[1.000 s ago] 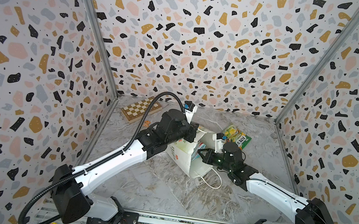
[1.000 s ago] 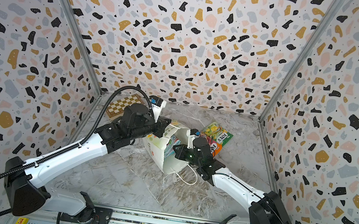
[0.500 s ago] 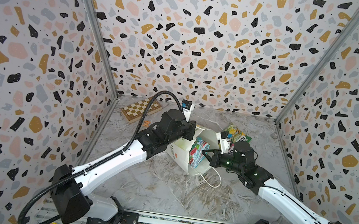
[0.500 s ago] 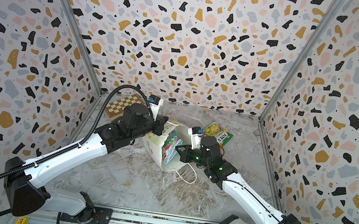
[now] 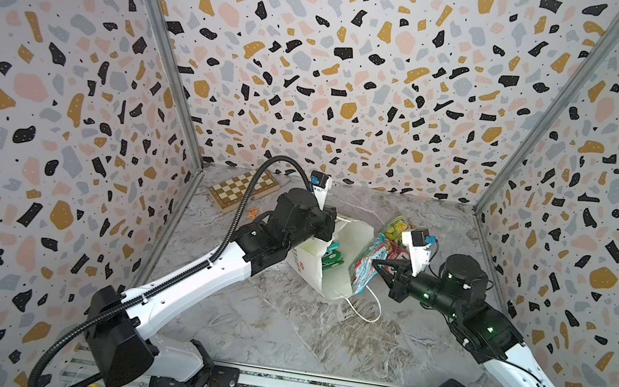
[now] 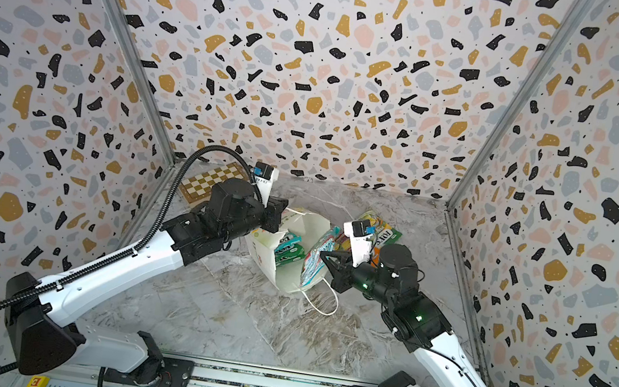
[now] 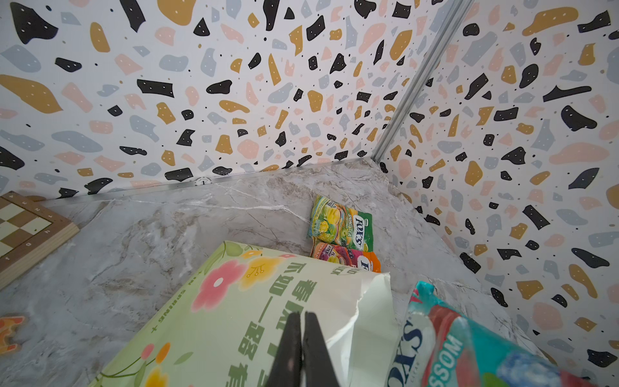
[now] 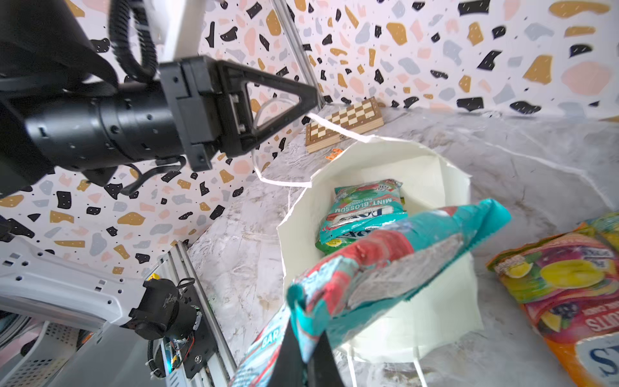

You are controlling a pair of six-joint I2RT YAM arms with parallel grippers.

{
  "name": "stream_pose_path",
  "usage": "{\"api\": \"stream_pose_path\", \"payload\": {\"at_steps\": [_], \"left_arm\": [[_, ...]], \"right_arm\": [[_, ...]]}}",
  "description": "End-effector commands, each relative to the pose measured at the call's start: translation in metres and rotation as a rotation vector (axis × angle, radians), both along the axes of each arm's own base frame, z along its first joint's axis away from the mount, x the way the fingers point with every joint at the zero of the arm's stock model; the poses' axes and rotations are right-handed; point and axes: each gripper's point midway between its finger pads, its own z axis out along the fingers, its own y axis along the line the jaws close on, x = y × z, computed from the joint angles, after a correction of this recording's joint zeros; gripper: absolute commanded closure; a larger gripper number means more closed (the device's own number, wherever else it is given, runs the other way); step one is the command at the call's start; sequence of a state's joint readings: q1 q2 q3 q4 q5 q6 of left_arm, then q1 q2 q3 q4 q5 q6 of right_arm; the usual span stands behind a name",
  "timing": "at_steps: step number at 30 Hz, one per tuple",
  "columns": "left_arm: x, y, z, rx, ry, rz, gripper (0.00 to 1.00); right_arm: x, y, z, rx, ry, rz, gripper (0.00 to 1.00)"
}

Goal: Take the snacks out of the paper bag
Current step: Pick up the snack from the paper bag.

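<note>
Mid-extraction: left claw [image 7: 303, 330] pinches the bag [image 5: 353, 237] rim, right claw [image 8: 303, 348] grips a teal packet [image 8: 395, 258] at the mouth; next, it probably needs carrying right, clear of the bag, and setting down by the packets already out.

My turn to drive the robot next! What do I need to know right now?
Left gripper: shut on the paper bag rim, holding it open.
Right gripper: shut on a teal packet at the bag's mouth.
Done: green-yellow packet and orange-red packet lie on the table beside the bag.
To do: set the teal one down, then fetch at least two more packets inside.
</note>
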State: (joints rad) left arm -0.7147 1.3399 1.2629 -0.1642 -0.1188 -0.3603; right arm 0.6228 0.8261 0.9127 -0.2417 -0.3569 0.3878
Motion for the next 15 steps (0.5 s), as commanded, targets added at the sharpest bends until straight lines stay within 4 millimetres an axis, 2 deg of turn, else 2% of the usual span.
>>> {"api": "stream_pose_path", "payload": {"at_steps": [1, 3, 7, 12, 15], "left_arm": [[-0.001, 0.004, 0.013, -0.031, -0.034, 0.018, 1.00], [-0.001, 0.003, 0.012, -0.031, -0.033, 0.016, 1.00], [-0.001, 0.003, 0.012, -0.035, -0.032, 0.012, 1.00], [-0.001, 0.002, 0.012, -0.036, -0.031, 0.008, 1.00], [-0.002, 0.002, 0.014, -0.040, -0.034, 0.006, 1.00]], "right_arm": [[0.000, -0.024, 0.042, 0.015, -0.134, -0.105, 1.00], [0.007, -0.040, 0.044, -0.010, -0.143, -0.202, 1.00], [0.025, -0.071, 0.027, -0.101, -0.105, -0.393, 1.00], [0.047, -0.105, -0.015, -0.238, 0.012, -0.584, 1.00], [0.055, -0.118, -0.040, -0.305, 0.074, -0.642, 1.00]]}}
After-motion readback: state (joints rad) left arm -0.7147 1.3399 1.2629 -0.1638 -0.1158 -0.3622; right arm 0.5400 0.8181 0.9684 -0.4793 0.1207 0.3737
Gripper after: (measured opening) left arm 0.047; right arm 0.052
